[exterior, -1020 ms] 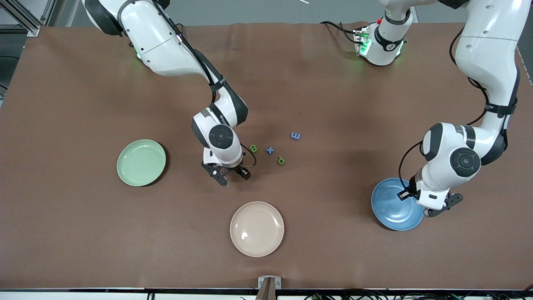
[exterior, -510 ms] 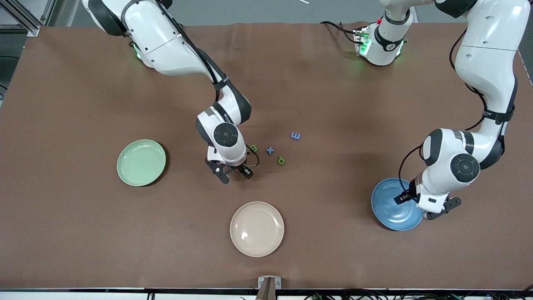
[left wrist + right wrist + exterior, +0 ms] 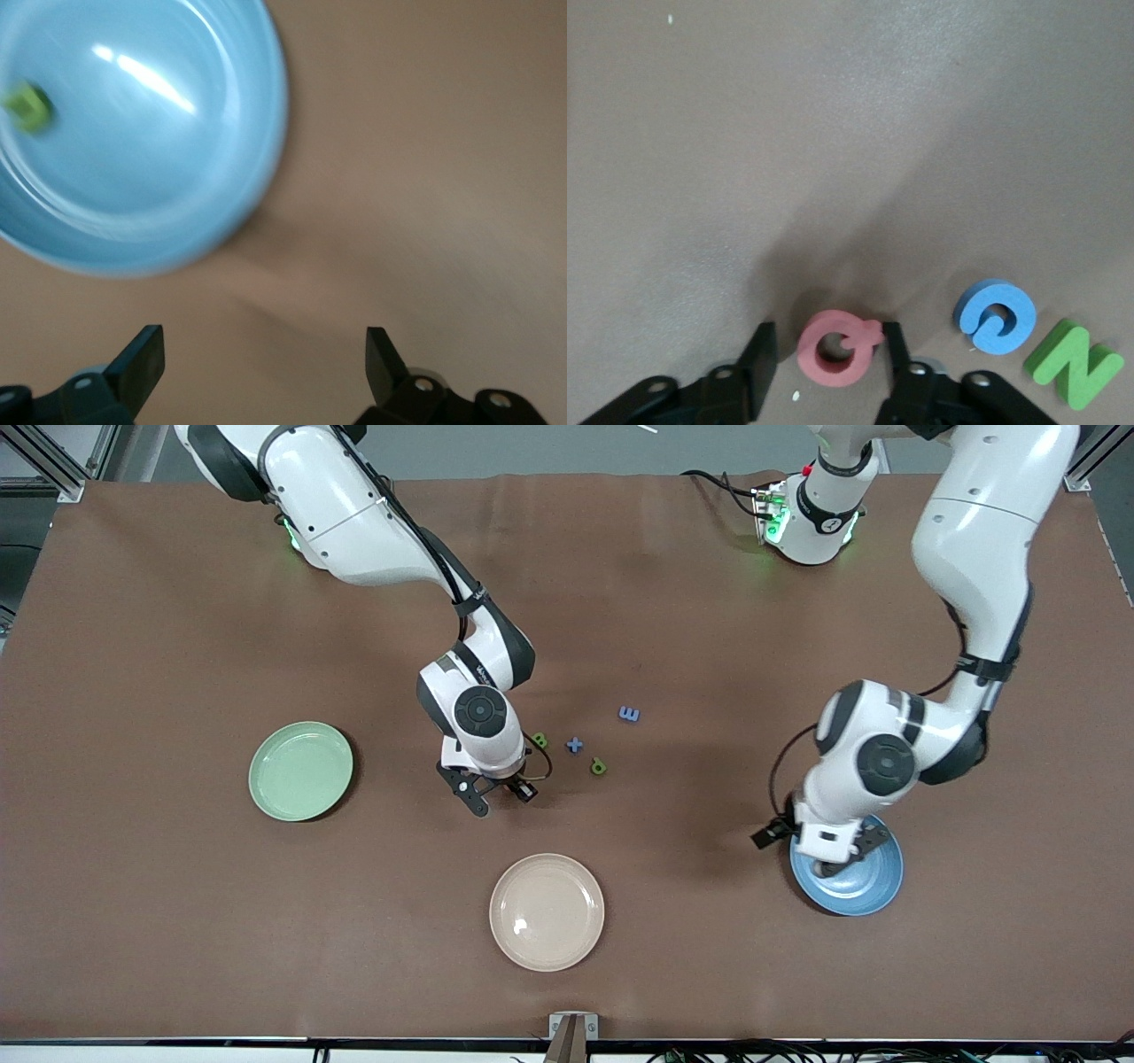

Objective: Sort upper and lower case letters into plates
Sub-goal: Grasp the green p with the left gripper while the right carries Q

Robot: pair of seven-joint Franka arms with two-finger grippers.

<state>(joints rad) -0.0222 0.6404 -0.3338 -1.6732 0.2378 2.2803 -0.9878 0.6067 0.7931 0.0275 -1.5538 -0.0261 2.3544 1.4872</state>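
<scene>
Red letter Q [image 3: 837, 348] lies between right hand [image 3: 829, 354] fingers, touching one

Evenly lit scene from overhead, one wrist view smeared by motion blur.

The brown worktop [image 3: 177, 921] is lit brightly and evenly; soft dark shadows are cast beneath both arms and around each plate. A small white glare spot is seen on the cream plate [image 3: 547, 911], and streaked highlights on the blue plate [image 3: 133, 133]. The left wrist view is blurred, a green letter [image 3: 27, 104] reduced to a smudge. The right wrist view is sharp, with a soft shadow around the red letter [image 3: 837, 347].
</scene>
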